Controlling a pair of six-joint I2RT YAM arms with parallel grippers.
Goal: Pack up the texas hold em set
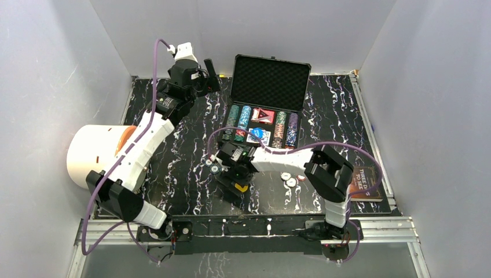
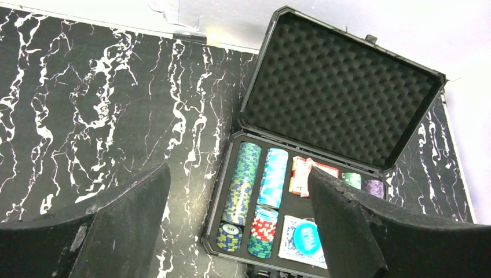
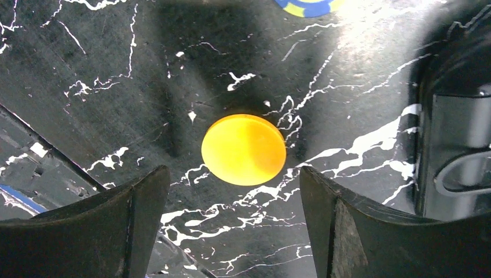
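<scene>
1. Case (image 1: 269, 81) stood open at the far middle of the table (image 1: 191, 133), with its foam-lined lid (image 2: 341, 87) upright. Chip rows (image 2: 243, 179), a red deck (image 2: 300, 174) and a blue deck (image 2: 304, 237) lay in its tray.
2. Right gripper (image 3: 231, 182) hung low over the table in front of the case, fingers spread apart and holding nothing.
3. Yellow disc (image 3: 243, 149) lay flat on the table just ahead of those fingertips, touching neither.
4. Loose chips (image 1: 288, 179) lay on the table beside the right arm.
5. Left gripper (image 2: 238, 174) was raised left of the case, fingers apart and empty.
6. Book (image 1: 366, 184) lay at the right edge and the white cylinder (image 1: 95, 153) at the left.
</scene>
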